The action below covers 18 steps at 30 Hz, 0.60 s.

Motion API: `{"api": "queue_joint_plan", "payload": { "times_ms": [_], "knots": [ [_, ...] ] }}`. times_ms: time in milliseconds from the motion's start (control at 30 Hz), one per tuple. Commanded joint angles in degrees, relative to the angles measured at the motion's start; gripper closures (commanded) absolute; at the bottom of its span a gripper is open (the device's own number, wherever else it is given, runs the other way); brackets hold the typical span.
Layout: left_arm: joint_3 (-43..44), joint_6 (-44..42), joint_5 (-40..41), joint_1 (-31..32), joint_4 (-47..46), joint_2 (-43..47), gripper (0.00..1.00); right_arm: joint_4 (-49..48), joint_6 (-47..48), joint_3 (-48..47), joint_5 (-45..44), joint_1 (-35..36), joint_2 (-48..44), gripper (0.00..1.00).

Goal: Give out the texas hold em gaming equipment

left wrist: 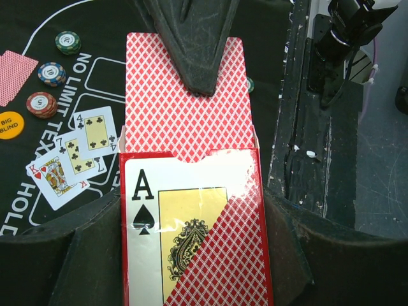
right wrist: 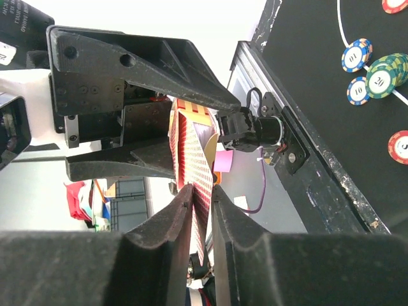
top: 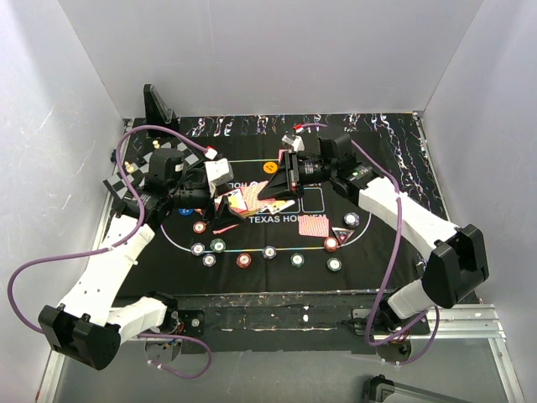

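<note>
My left gripper (top: 225, 195) is shut on a red card box (left wrist: 191, 229) with an ace of spades on its face, held over the black poker mat (top: 377, 159). A red-backed playing card (left wrist: 178, 108) sticks halfway out of the box. My right gripper (right wrist: 203, 191) straddles that card's edge (right wrist: 194, 159). Its jaws are narrow, one finger touches the card and a thin gap shows at the other. Three face-up cards (left wrist: 73, 156) lie on the mat beside several poker chips (left wrist: 51, 73) and the orange button (left wrist: 9, 124).
A curved row of chips (top: 244, 259) runs along the mat's front. Face-down cards (top: 314, 227) and a dark triangular marker (top: 341, 234) lie right of centre. A chequered board (top: 117, 185) sits at the left edge, and a black stand (top: 158, 105) at the back left.
</note>
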<state>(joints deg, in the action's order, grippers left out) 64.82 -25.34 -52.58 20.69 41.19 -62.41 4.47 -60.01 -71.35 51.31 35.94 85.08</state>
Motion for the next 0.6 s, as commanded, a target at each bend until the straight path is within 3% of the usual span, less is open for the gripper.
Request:
{"api": "queue_joint_plan", "payload": {
  "times_ms": [0, 233, 567],
  "knots": [
    [-0.1, 0.2, -2.1, -0.3, -2.1, 1.5, 1.00, 1.9, 1.0, -1.6, 0.7, -1.2, -2.5, 0.78],
    [0.0, 0.2, -2.2, -0.3, -2.0, 1.4, 1.00, 5.5, 3.2, -1.9, 0.4, -3.3, -4.8, 0.90],
    [0.0, 0.5, -2.1, -0.3, -2.1, 1.3, 1.00, 5.6, 3.7, -2.0, 3.7, -7.6, -6.9, 0.94]
  ]
}}
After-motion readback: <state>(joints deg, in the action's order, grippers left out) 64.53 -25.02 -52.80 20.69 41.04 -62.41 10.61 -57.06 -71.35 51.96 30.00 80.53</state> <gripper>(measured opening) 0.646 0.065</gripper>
